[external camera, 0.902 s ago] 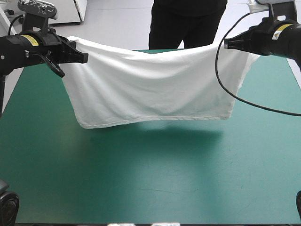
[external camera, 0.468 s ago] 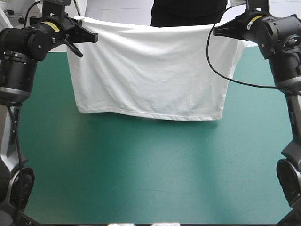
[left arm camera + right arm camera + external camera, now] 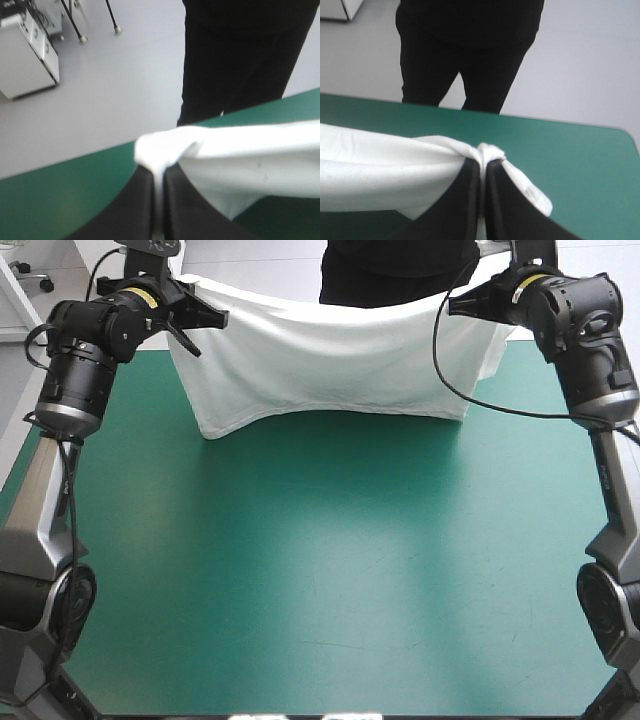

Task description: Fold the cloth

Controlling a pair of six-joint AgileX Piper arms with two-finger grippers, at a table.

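White T-shirt (image 3: 330,365) hangs hem-down; long axis spans left to right.

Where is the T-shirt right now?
In the high view the T-shirt hangs near the far edge of the table, stretched between the left gripper and the right gripper, each shut on an upper corner.

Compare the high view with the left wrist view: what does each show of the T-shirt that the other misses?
Only the high view: the whole T-shirt strung as a sheet between both tools, the right tool at its other top corner, and the lower hem hanging over the far part of the table. Only the left wrist view: the black fingers nearly shut, with a bunched corner pinched between them. Both: the left tool gripping the T-shirt above the table.
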